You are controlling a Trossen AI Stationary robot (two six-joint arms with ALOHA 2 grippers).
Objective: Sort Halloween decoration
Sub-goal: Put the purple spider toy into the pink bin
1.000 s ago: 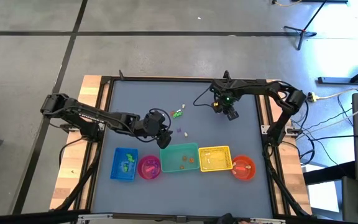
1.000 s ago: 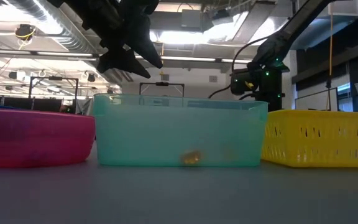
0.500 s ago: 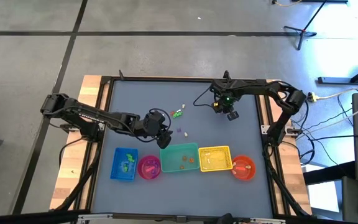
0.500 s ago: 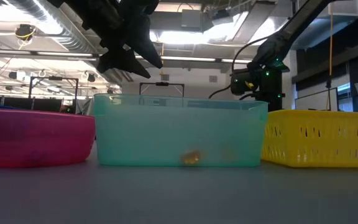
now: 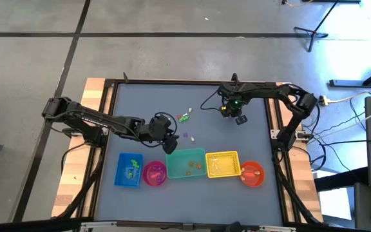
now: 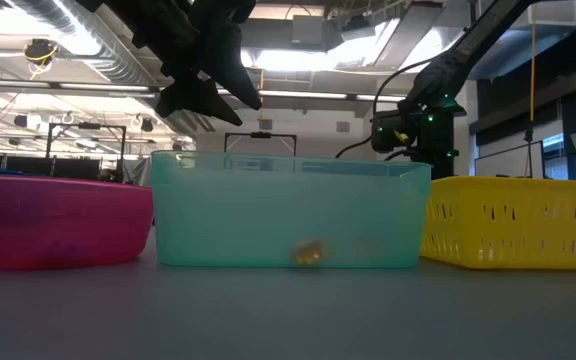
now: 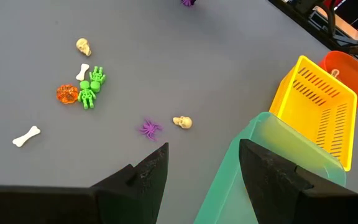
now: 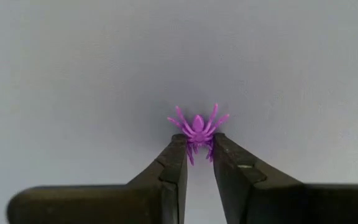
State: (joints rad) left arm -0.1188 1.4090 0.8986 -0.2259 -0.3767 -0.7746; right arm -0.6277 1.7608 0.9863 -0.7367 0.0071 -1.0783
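The right end effector (image 8: 197,152) pinches a purple spider (image 8: 197,127) at the table's (image 5: 256,142) far side. The left end effector (image 7: 201,163) hangs released over the teal bin (image 7: 253,168).

Purple spider (image 8: 197,127) flat on table, legs splayed, others scattered.

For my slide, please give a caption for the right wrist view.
Right gripper closed on a purple spider lying on the grey table.

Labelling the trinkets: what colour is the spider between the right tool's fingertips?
Purple; the spider shows best in the right wrist view.
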